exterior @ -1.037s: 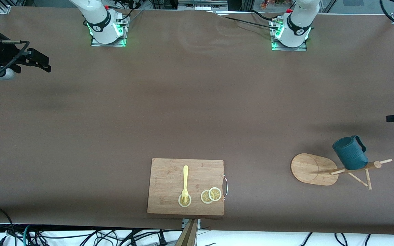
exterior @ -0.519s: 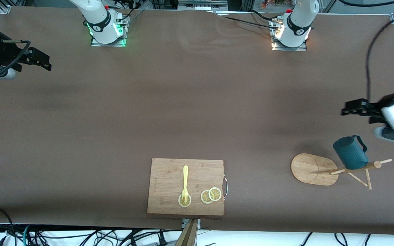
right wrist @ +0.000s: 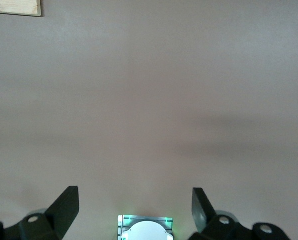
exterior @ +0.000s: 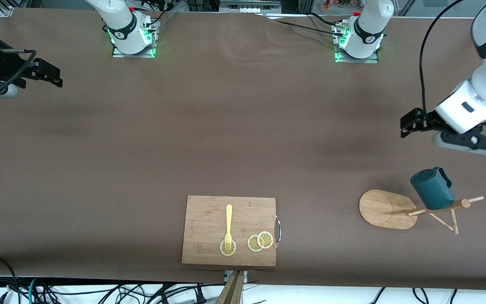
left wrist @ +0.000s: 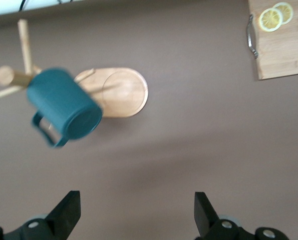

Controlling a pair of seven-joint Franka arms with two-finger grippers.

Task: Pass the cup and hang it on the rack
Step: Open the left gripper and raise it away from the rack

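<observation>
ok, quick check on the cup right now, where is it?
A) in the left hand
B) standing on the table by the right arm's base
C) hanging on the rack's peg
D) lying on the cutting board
C: the cup hangs on a peg of the rack, and the left hand is open and empty above the table, clear of it.

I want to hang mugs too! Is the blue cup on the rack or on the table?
On the rack. The cup hangs tilted on a peg of the rack, up off the table.
</observation>
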